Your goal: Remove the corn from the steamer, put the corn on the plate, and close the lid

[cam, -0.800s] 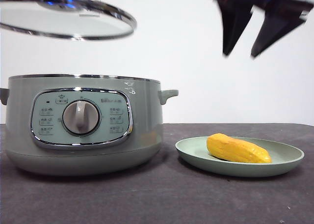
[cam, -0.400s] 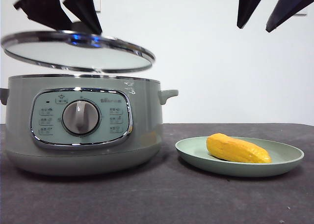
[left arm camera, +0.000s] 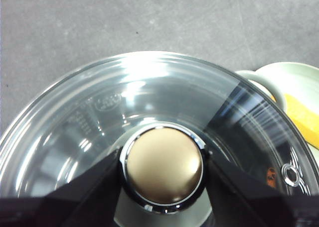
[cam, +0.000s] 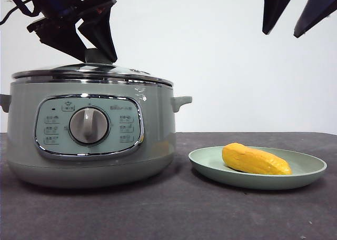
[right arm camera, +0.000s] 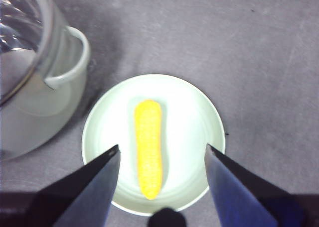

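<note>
The sage-green steamer [cam: 89, 140] stands at the left of the table. The glass lid [cam: 92, 72] rests on its rim. My left gripper [cam: 96, 53] is shut on the lid's knob [left arm camera: 163, 168], one jaw on each side. The yellow corn [cam: 254, 159] lies on the pale green plate [cam: 310, 171] to the right of the steamer. My right gripper [cam: 297, 16] hangs open and empty high above the plate; its wrist view shows the corn [right arm camera: 149, 147] lengthwise on the plate [right arm camera: 194, 122] between the jaws.
The steamer's side handle [cam: 180, 101] juts toward the plate and also shows in the right wrist view [right arm camera: 70, 57]. Dark grey tabletop [cam: 174, 208] lies in front of both. A white wall stands behind.
My left gripper has lowered the lid from above the steamer onto its rim. My right gripper has risen slightly above the plate.
</note>
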